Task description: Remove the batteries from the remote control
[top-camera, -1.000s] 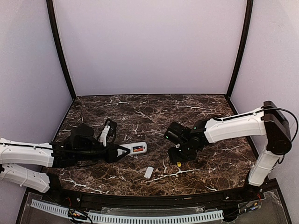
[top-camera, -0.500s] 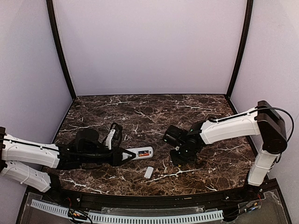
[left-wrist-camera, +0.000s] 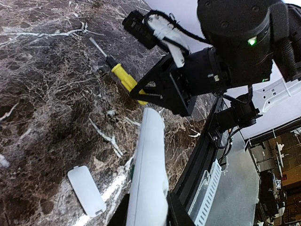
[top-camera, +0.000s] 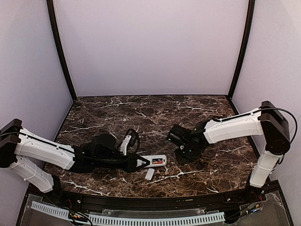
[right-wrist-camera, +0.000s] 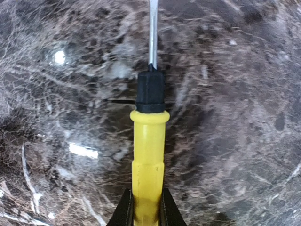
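One remote (left-wrist-camera: pixel 149 155), left gripper (left-wrist-camera: pixel 146 214); one screwdriver (right-wrist-camera: pixel 148 155), right gripper (right-wrist-camera: pixel 145 209); one loose cover (left-wrist-camera: pixel 86 190).

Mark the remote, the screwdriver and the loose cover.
remote (left-wrist-camera: pixel 148 155), left wrist view, middle of its white body
screwdriver (right-wrist-camera: pixel 147 146), right wrist view, on the yellow handle
cover (left-wrist-camera: pixel 86 190), left wrist view, centre of its flat face

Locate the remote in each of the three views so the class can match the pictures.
Top external: remote low centre, gripped by the left tool.
Left wrist: remote bottom centre, running up the picture.
Right wrist: not in it.
Landmark: white cover beside the remote, lower left in the left wrist view.
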Available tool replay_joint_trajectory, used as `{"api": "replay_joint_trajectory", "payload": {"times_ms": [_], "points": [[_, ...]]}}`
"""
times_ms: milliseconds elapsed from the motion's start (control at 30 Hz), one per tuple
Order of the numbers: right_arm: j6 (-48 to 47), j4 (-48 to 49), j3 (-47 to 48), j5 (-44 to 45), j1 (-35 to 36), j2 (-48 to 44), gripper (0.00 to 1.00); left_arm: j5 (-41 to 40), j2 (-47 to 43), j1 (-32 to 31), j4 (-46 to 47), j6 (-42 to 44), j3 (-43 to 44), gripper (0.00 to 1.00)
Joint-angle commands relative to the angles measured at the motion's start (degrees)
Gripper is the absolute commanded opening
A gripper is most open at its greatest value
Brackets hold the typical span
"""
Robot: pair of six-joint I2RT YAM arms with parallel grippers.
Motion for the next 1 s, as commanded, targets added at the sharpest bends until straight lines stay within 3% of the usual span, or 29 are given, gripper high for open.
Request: {"api": "replay_joint_trajectory", "payload": {"times_ms": [0, 200, 400, 600, 967], "points": [[-1.33, -4.67, -1.12, 5.13, -2.8, -7.71, 0.01, -0.82, 6.01, -1.58, 5.77, -3.44, 4.57, 0.0], [-1.33, -10.42, -1.65, 10.07, -4.76, -16.94, 0.02, 2.83, 18.28, -2.6, 10.98, -8.74, 10.62, 0.02], [-0.05, -10.61, -4.85, 8.84, -4.91, -23.19, 0.01, 3.51, 27.23, -3.19, 13.83, -13.03, 16.03, 0.07], [-0.81, -8.39, -7.67, 7.54, -4.91, -28.04, 0.01, 4.69, 31.78, -3.72, 10.55, -13.51, 20.6, 0.24], [-3.57, -4.92, -9.33, 4.61, -4.93, -31.11, 0.01, 3.71, 32.13, -3.77, 5.89, -12.62, 21.13, 0.68]]}}
